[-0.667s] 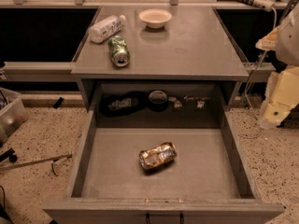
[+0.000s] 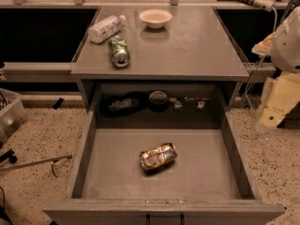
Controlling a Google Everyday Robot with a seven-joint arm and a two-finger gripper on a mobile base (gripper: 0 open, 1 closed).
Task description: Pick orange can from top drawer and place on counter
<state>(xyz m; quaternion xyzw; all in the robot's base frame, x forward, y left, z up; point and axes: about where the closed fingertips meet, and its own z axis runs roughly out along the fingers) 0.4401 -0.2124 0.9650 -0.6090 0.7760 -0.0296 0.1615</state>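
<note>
My gripper (image 2: 276,102) hangs off the tabletop's (image 2: 187,50) right edge, jaws wide open, leaving the orange can (image 2: 158,156) exposed in the top drawer (image 2: 110,172).

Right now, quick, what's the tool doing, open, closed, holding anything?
Tool: open, holding nothing; it sits at the right edge, outside the top drawer, apart from the orange can lying on the drawer floor.
</note>
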